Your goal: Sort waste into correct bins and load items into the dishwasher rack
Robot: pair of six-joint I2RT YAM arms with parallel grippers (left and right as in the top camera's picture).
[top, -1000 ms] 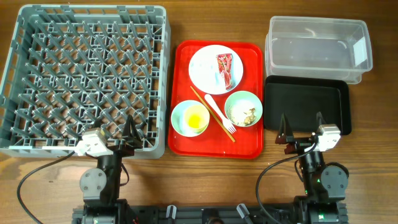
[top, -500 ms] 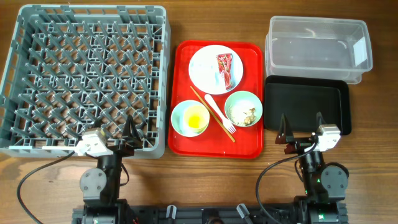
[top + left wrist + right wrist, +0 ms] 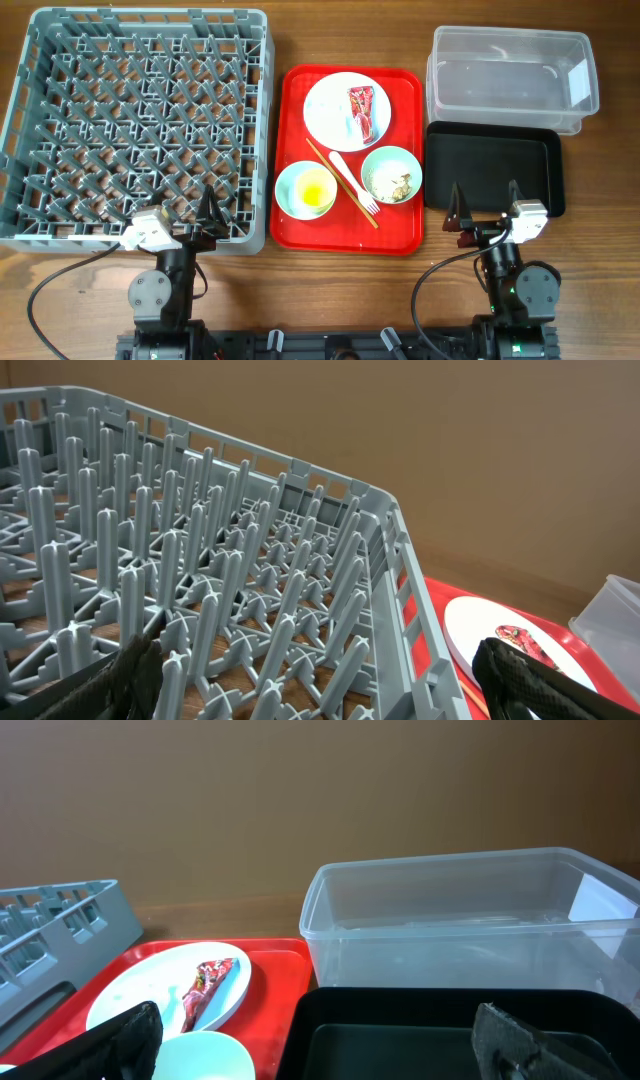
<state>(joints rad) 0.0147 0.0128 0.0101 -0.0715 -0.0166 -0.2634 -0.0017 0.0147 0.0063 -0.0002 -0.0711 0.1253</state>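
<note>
Wooden table (image 3: 300,290) holds dishwasher rack (image 3: 70,238), red tray (image 3: 395,225), clear tub (image 3: 510,75), black tray (image 3: 490,165).

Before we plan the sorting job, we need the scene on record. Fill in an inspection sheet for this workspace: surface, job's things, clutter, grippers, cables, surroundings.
Surface: wooden table.
Job's things: rack on the left, nothing in it. The red tray holds the plate with the wrapper, a bowl with the cup, a second bowl with crumbs, and the fork and stick between the bowls. The tub and black tray on the right have nothing in them.
Clutter: nothing seen.
Grippers: left gripper and right gripper open, holding nothing.
Cables: black cables looped beside each arm base.
Surroundings: plain brown wall.
</note>
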